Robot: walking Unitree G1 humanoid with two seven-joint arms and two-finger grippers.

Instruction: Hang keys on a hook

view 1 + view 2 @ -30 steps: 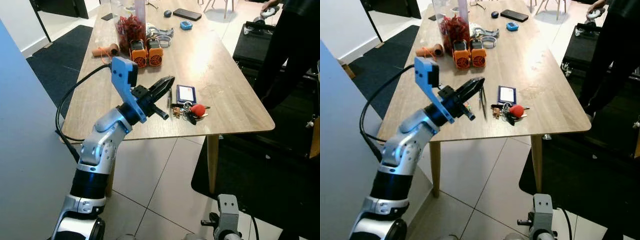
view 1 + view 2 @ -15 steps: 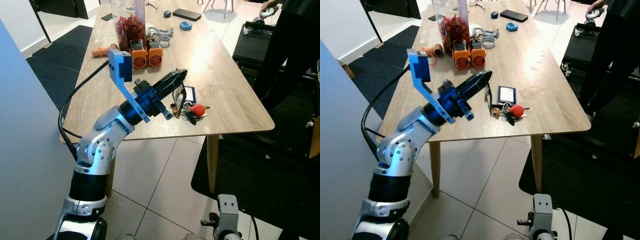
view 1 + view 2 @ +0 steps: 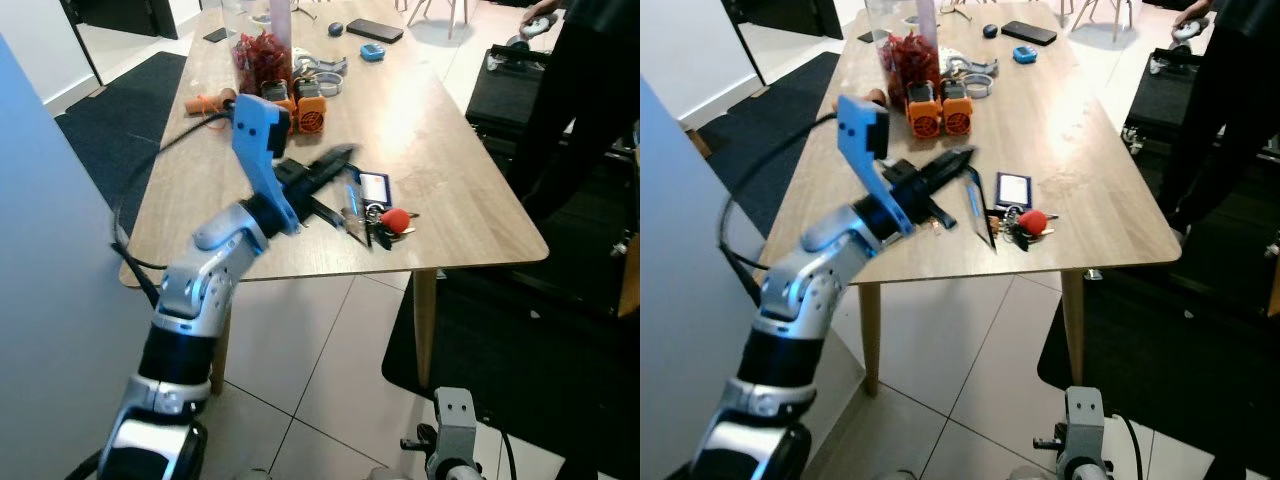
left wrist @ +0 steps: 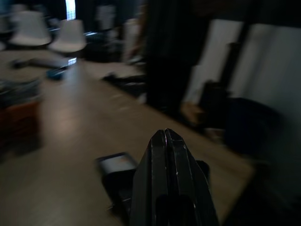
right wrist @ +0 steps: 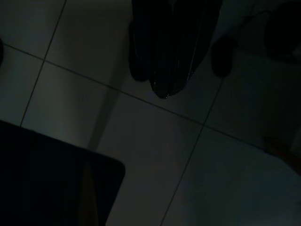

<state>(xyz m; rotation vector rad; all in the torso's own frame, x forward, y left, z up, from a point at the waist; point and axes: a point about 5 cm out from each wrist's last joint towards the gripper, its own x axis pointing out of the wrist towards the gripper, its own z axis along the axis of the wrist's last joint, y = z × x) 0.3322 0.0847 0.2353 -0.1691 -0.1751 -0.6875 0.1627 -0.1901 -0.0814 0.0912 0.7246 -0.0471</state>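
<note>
The bunch of keys [image 3: 383, 228] with a round red fob [image 3: 397, 219] lies near the front edge of the wooden table [image 3: 470, 215]. A small blue-framed card case [image 3: 372, 187] sits just behind the keys. My left gripper [image 3: 343, 154] is shut and hovers over the table, its tip a little left of the case and short of the keys. In the left wrist view its fingers [image 4: 167, 155] press together and point over the case [image 4: 115, 163]. A thin pen-like strip [image 3: 980, 212] shows blurred beside the keys. My right gripper [image 5: 164, 92] hangs shut over the floor tiles.
A jar of red stuff [image 3: 262, 55], an orange device [image 3: 311, 110], a phone [image 3: 375, 28] and small items fill the table's far end. A person in dark clothes [image 3: 590, 90] stands at the right beside a black case [image 3: 505, 85]. A pale panel [image 3: 40, 260] is close on my left.
My left arm reached toward the keys half a second ago; now the gripper has drawn back slightly and dropped nearer the tabletop, staying shut. The keys have not moved.
</note>
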